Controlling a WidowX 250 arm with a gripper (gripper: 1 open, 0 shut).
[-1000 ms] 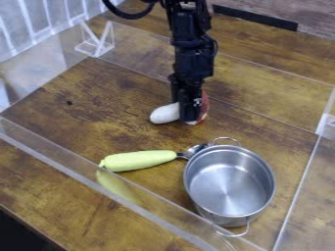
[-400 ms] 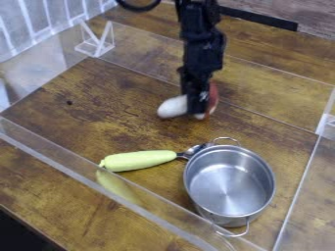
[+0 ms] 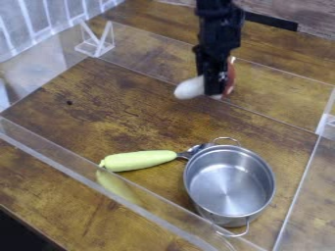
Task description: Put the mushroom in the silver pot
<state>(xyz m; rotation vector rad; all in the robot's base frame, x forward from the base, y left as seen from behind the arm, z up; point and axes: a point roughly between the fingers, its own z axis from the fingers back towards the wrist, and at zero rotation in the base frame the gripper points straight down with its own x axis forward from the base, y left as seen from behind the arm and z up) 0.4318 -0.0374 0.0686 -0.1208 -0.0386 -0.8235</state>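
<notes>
The mushroom (image 3: 197, 88) hangs above the wooden table, its white stem sticking out to the left and its reddish-brown cap to the right of the fingers. My gripper (image 3: 216, 82) points down and is shut on it, well clear of the tabletop. The silver pot (image 3: 229, 184) stands empty toward the front right, below and slightly right of the gripper, with a loop handle on its far-left rim.
A spoon with a long yellow-green handle (image 3: 137, 160) lies on the table (image 3: 78, 108) just left of the pot, its tip touching the pot's handle. Clear acrylic walls (image 3: 53, 157) fence the work area at the front and sides.
The gripper has lifted the mushroom off the table and carried it up and to the right. The pot and the spoon have stayed put.
</notes>
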